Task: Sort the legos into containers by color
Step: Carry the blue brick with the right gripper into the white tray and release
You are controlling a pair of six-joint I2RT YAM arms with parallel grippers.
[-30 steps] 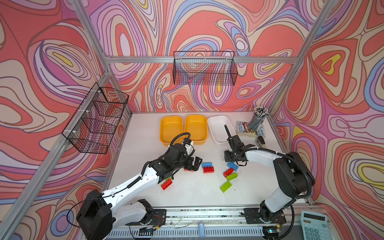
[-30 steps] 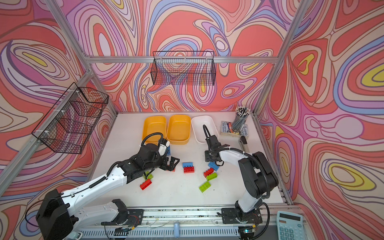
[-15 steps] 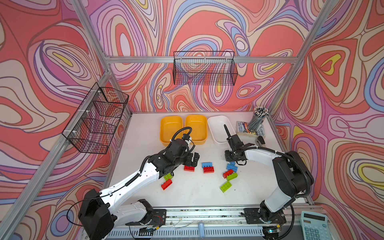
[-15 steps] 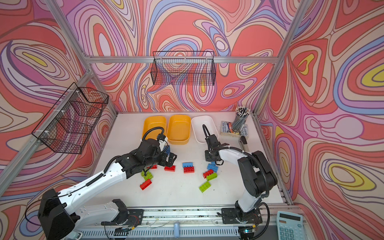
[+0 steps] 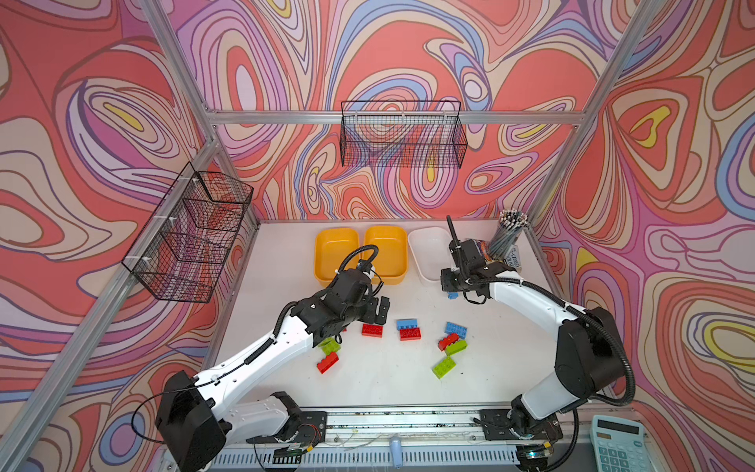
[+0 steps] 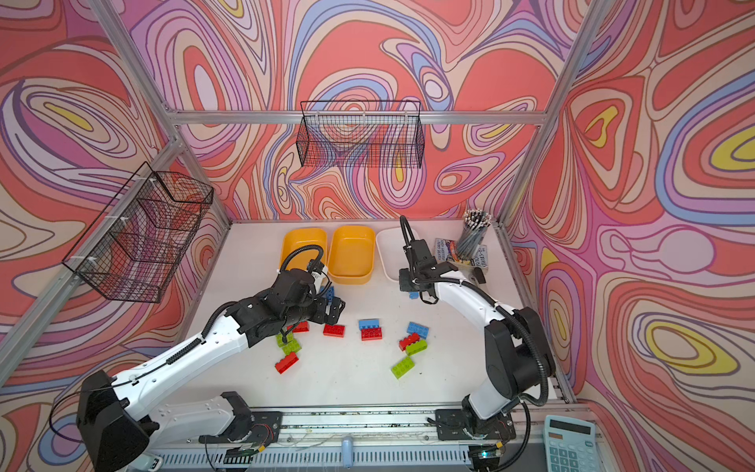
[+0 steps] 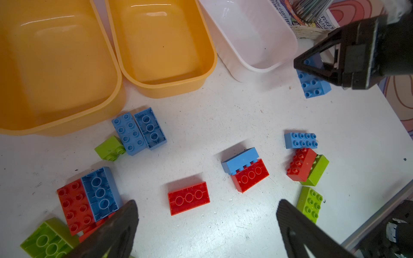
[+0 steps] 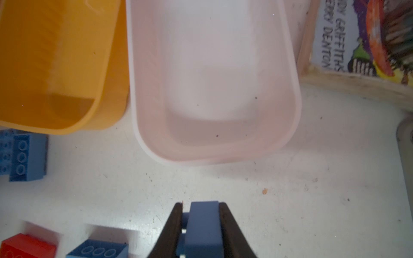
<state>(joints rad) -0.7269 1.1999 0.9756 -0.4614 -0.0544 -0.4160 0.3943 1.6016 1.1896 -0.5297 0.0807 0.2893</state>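
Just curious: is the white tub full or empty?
Empty: the white tub shows only its bare floor, with nothing inside.

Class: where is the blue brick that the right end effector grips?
On the right in both top views, the blue brick is clamped in the right end effector, just short of the near rim of the white tub.

- Robot lab cell: aluminium frame holding swirl-printed walls.
- Two arms bolted to a rail at the white table edge.
- Wire baskets on the frame.
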